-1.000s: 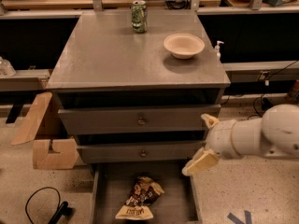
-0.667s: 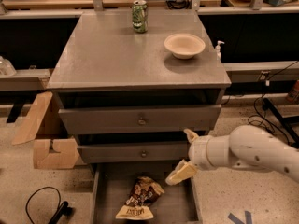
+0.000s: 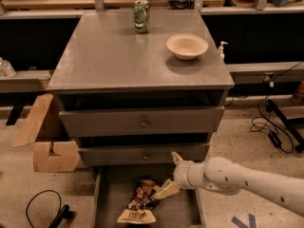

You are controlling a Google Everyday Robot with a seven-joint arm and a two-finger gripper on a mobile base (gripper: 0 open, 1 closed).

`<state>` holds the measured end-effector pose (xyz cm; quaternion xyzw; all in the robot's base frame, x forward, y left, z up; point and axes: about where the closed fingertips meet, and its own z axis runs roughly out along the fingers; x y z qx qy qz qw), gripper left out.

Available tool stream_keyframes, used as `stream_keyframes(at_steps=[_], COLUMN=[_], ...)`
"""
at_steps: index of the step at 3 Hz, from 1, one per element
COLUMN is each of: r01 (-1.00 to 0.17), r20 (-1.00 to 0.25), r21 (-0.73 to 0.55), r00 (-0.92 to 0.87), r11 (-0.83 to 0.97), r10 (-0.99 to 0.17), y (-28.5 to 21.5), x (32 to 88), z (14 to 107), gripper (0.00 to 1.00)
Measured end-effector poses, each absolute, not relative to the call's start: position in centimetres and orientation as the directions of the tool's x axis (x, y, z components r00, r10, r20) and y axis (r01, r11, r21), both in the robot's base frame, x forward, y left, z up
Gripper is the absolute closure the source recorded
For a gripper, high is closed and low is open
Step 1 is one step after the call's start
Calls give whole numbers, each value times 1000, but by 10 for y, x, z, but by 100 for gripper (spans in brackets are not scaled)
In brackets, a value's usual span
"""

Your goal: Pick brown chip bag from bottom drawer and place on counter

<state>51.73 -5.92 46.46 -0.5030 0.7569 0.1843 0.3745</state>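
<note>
the counter is the broad grey top of the cabinet, with a bowl at its far right and a green can at its far edge. the near left part is bare and looks like the easiest spot to put something down. below the two knobbed drawers, the bottom drawer is pulled out toward the near side. the brown chip bag lies crumpled in it, slightly left of centre. the white arm reaches in from the right. the gripper hangs over the drawer's right half with its jaws spread wide. one finger points up toward the middle drawer front, and the other angles down, just beside or touching the bag's upper right edge.

the step in hand is the reach. to do it well, the wrist likely needs to turn so that both fingers straddle a raised fold. it should then drop without pinning the foil flat, and close only once the crumple sits between the pads.

compared with a second ago, the gripper has moved left and down from beside the cabinet's right edge. the bag has not shifted.
</note>
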Motion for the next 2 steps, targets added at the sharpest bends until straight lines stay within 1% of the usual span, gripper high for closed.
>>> stream_keyframes(at_steps=[1,2], r01=[-900,-906], r20=[-751,-741], r21=[-90,-36], r00=[-219,-260], r11=[426,423], r10=[-623,-619], y=[-57,-39], x=[517,513], z=[460,427], gripper=[0,0])
